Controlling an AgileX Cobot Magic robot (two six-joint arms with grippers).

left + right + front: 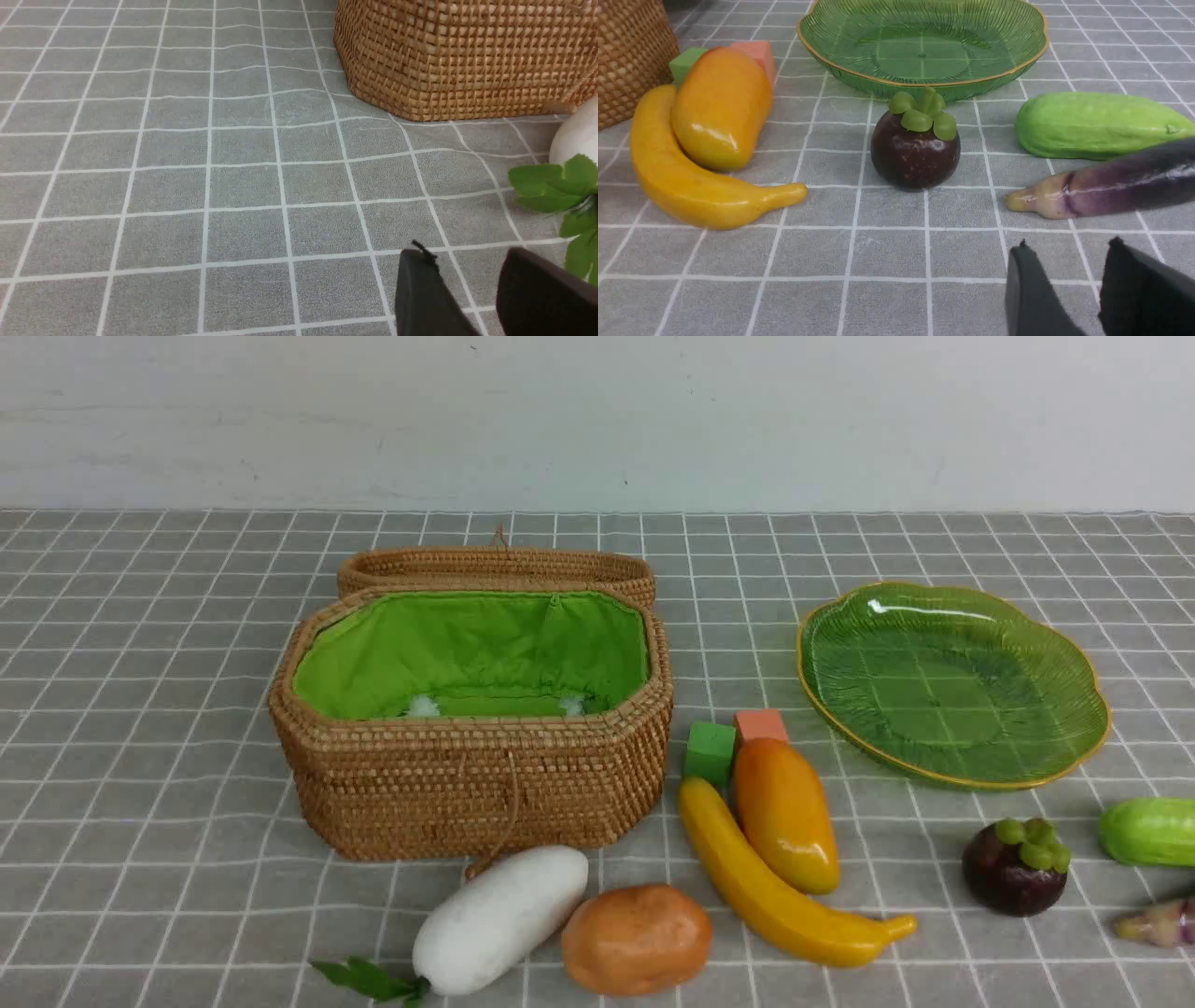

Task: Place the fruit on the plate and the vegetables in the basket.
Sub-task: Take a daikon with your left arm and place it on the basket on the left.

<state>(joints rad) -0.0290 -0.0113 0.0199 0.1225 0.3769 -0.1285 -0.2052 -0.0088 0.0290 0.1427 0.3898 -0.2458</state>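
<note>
The open basket (471, 784) with green lining stands centre-left, its lid (495, 565) behind it. The green plate (952, 681) lies empty at the right. The banana (775, 891) and mango (784, 812) lie side by side between them. The mangosteen (1016, 868), cucumber (1150, 831) and eggplant tip (1158, 922) are at the right front. The white radish (499, 917) and potato (637, 938) lie before the basket. Neither gripper shows in the front view. My left gripper (467, 261) is open and empty near the radish leaves (556, 186). My right gripper (1066, 249) is open and empty, just short of the eggplant (1106, 186) and the mangosteen (915, 149).
A green cube (710, 751) and an orange cube (760, 724) sit behind the mango. A grey checked cloth (168, 709) covers the table up to a white wall at the back.
</note>
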